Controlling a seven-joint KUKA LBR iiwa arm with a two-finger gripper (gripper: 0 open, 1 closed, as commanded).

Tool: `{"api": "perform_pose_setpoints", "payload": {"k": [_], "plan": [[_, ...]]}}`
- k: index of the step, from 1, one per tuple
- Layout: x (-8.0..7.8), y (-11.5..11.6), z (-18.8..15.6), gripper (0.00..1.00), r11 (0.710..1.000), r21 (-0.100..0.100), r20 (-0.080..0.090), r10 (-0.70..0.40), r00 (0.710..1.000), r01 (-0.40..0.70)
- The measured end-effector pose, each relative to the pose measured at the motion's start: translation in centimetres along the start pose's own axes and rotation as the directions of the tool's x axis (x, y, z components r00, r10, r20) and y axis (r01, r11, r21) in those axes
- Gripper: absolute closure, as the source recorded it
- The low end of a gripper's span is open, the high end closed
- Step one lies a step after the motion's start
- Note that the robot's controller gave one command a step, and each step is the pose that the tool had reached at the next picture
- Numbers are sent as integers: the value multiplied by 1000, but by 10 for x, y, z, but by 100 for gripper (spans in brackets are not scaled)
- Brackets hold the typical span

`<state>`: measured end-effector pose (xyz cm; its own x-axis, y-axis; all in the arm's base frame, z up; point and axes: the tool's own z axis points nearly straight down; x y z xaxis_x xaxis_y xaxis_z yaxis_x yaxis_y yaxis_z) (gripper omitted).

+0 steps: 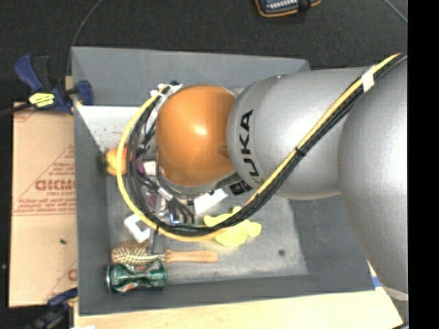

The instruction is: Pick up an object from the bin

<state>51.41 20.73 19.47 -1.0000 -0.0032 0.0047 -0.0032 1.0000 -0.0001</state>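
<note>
Where dark floor (pixel 171 12) ends, grey bin (pixel 206 64) sits.

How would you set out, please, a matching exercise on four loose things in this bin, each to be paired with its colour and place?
Things:
1. crushed can
2. brush
3. small block
4. curved piece

Descriptions:
A. white, just above the brush's bristled head
B. green, in the lower-left corner of the bin
C. yellow, to the right of the block
D. wooden handle, lying right above the can

Pairs: 1-B, 2-D, 3-A, 4-C.
</note>
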Motion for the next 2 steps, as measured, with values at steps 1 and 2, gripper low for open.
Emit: {"api": "perform_pose_setpoints", "payload": {"k": [1,2], "plan": [[-2,-1,-3,0,1000,-1,7,5,1000,-5],[-93,-47,120,0,995,-1,12,-101,995,101]]}}
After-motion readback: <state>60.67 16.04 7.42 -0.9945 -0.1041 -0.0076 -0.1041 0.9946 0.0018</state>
